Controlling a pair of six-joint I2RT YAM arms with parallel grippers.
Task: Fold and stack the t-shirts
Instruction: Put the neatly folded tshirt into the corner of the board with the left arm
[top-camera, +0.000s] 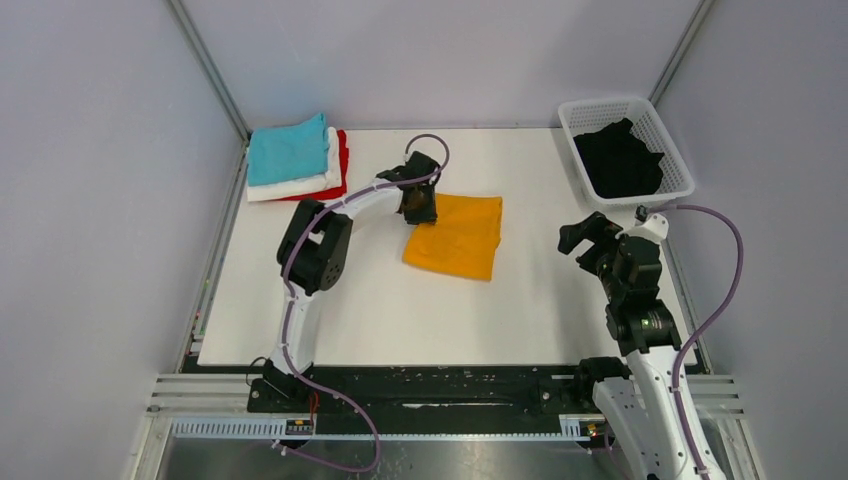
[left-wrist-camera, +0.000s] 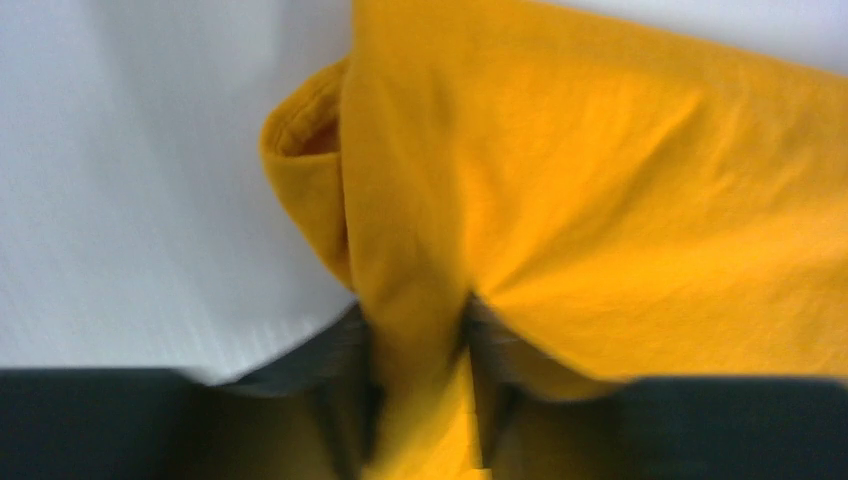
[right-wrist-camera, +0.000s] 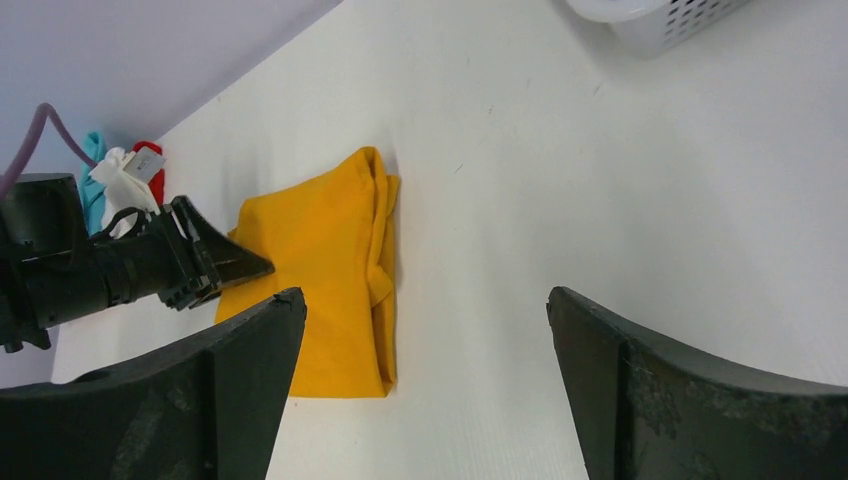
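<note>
— White tabletop (top-camera: 560, 300) is enclosed by pale grey walls. Where is the mustard-orange t-shirt (top-camera: 460, 240) found, and how is it held?

— It is laid folded near the table's middle. Its far-left corner is pinched by the left gripper (left-wrist-camera: 420, 400), with cloth bunched between the closed fingers. The right gripper (right-wrist-camera: 425, 310) is held spread wide above bare table, with nothing touched.

— What should be minded in this step?

— A carry to the far-left corner is judged likely, where a teal t-shirt (top-camera: 288, 150) is stacked on a white t-shirt (top-camera: 300, 186) and a red t-shirt (top-camera: 343, 160). The fold could be spilled if one corner is raised high. A low slide is advised, with release only once the edges are squared over the stack. A black t-shirt (top-camera: 620, 160) is seen in the basket (top-camera: 585, 110).
</note>
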